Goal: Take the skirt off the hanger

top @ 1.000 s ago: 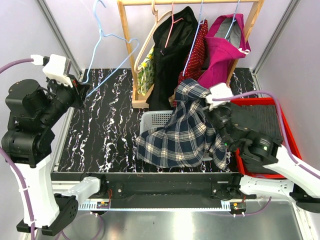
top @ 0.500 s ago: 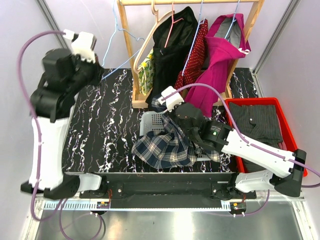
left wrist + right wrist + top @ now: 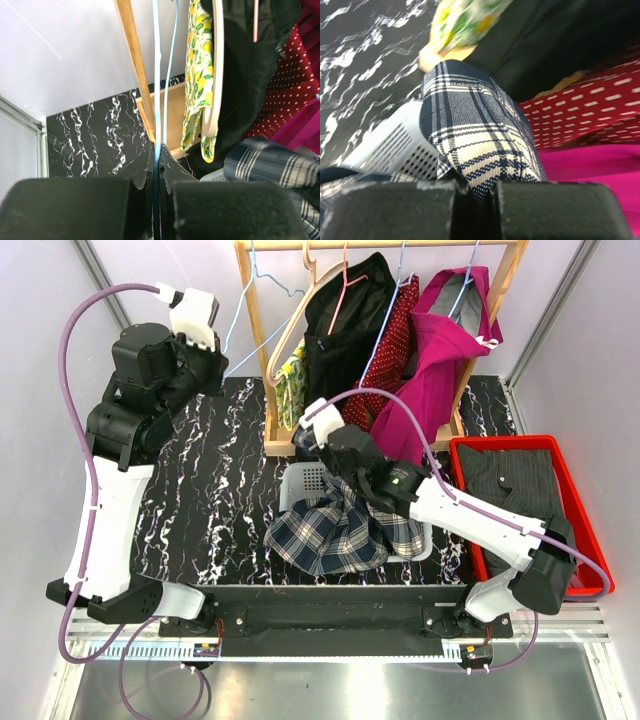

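the skirt (image 3: 325, 535) looks already free of the hanger (image 3: 156, 75), so i judge the stripping step done and what is left is putting each piece down. my left gripper (image 3: 157, 155) is clenched on the thin blue wire of the hanger, which runs straight up from between the fingers beside the wooden upright of the rack (image 3: 131, 60); nothing hangs from the wire that i can see. my right gripper (image 3: 475, 190) is clamped on a fold of the plaid cloth, which rises from between the fingers in a bunched ridge. the rest of the skirt droops below that hand, part of it over the white basket (image 3: 305, 480) and part spilling past the near rim onto the black marbled table (image 3: 200, 490). so the skirt is in my right jaws, low at the middle of the table in front of the rack, and well apart from my left jaws, which are raised at the rack's left end. i cannot tell whether the hanger's hook is over the top rail, since the view from above cuts off there. next, i think, the right hand should let go over the basket so the cloth falls inside, while the left settles the hook before releasing.
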